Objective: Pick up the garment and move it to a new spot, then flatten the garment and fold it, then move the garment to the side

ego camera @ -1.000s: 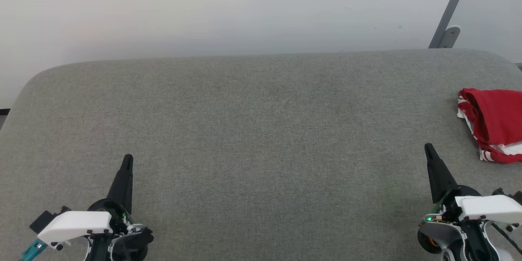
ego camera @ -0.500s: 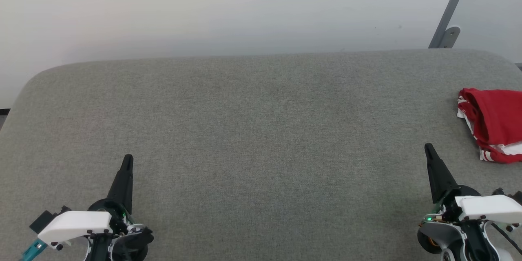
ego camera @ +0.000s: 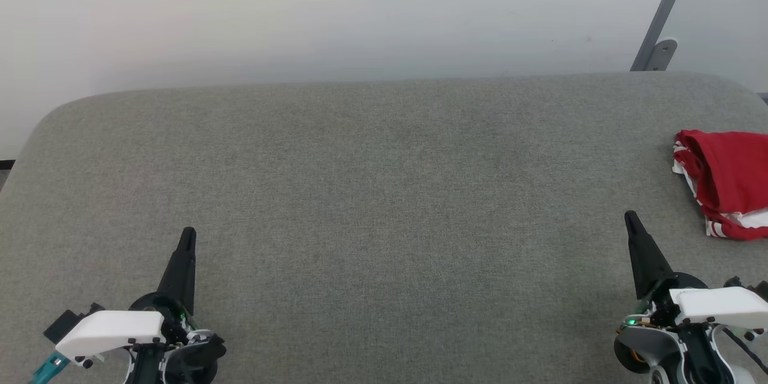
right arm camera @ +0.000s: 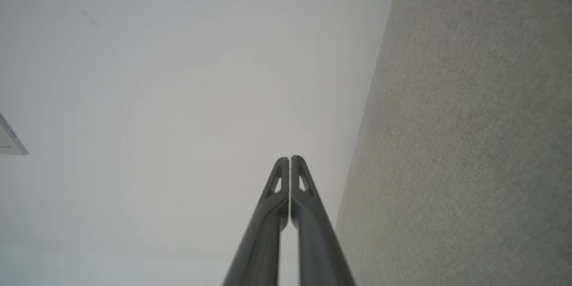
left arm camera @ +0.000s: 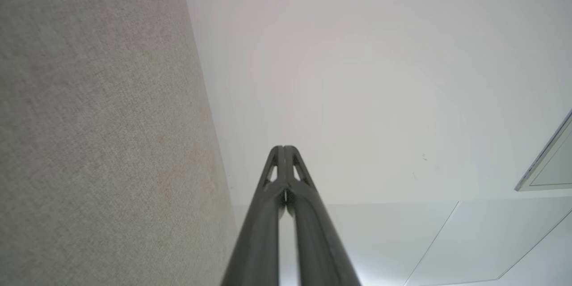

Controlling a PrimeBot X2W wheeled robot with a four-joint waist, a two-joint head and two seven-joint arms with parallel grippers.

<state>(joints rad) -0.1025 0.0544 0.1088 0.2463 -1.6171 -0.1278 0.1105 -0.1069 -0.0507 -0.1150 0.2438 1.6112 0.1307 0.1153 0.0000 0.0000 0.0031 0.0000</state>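
Observation:
The garment (ego camera: pixel 729 177) is a red bundle with white red-striped trim, lying folded at the right edge of the grey table (ego camera: pixel 372 192) and cut off by the head view's border. My right gripper (ego camera: pixel 630 218) hovers at the lower right, shut and empty, a short way left of and nearer than the garment. At the lower left my left gripper (ego camera: pixel 188 233) is shut and empty too, far from the garment. In the left wrist view the left gripper (left arm camera: pixel 283 148) has its fingers pressed together. The right gripper (right arm camera: pixel 290 158) looks the same in the right wrist view.
A pale wall rises behind the table's rounded far edge. A grey metal bracket (ego camera: pixel 659 42) slants up the wall at the back right. The grey table surface (left arm camera: pixel 89 120) fills one side of each wrist view, the left side in the left view and the right side in the right view.

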